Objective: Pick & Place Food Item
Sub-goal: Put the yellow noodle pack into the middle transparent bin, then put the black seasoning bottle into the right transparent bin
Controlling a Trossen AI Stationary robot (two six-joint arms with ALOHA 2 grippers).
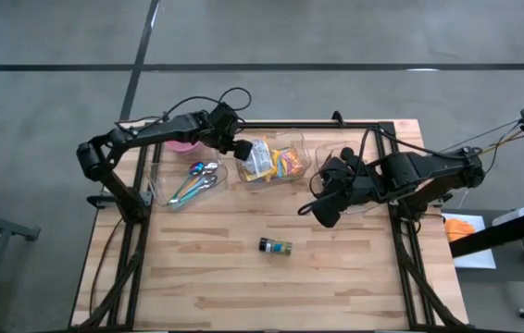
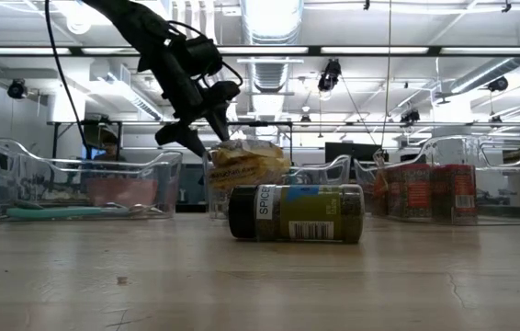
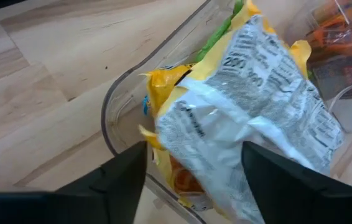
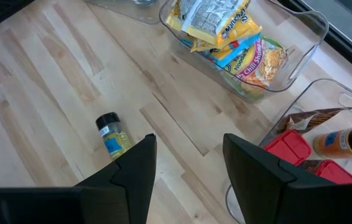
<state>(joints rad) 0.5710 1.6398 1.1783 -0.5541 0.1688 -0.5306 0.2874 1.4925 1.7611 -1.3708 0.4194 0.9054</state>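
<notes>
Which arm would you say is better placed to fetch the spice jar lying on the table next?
Probably the right: its open pincer hovers near the spice jar, while the left pincer is over the snack bin.

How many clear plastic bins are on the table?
3. One at the left holds spoons, the middle one holds snack packets, and one at the right holds red containers and sits partly hidden under an arm.
</notes>
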